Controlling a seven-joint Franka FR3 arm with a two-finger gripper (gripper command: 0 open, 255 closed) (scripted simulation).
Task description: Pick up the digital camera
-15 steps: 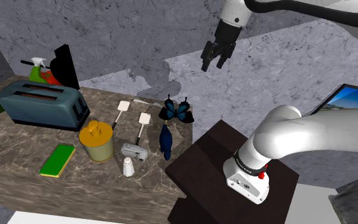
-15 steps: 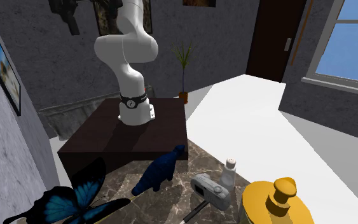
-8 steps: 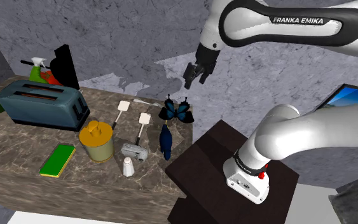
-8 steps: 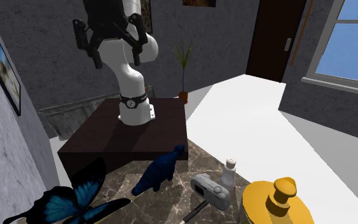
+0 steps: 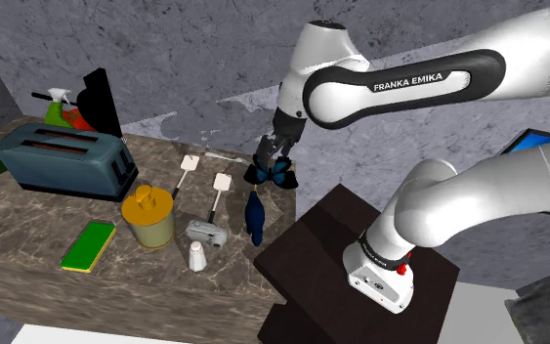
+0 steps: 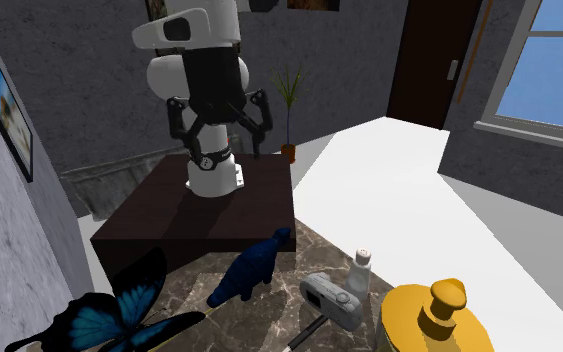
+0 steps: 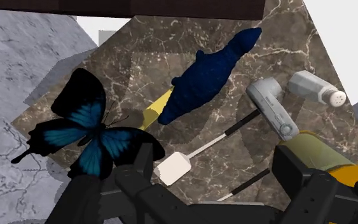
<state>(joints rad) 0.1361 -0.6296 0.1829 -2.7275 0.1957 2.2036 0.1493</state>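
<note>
The gripper (image 5: 269, 154) hangs over the butterfly (image 5: 271, 172) at the counter's (image 5: 28, 244) far corner. Its jaws are spread wide and hold nothing, as the second exterior view shows plainly. The camera (image 5: 207, 233), a small grey body, stands upright on the counter well apart from the gripper, at about 7 o'clock from it in the shoulder view. In that view the jar (image 5: 148, 216) is at the camera's 9 o'clock and the shaker (image 5: 197, 256) just beside it at 7. The blue dinosaur (image 5: 255, 217) is near at 2, and a spatula's (image 5: 221, 191) handle runs down toward the camera from 12. The camera's long axis there runs roughly 10 to 4. In the wrist view the camera (image 7: 271, 107) lies ahead of the right finger (image 7: 304, 181) rather than between the two, with its length slanted across the line joining the fingers. So the reach likely calls for a shift toward the shoulder view's 7 o'clock, past the dinosaur. A wrist turn would then set the fingers across the camera's short side. The shaker and the spatula handle crowd it, so the descent has little room.
</note>
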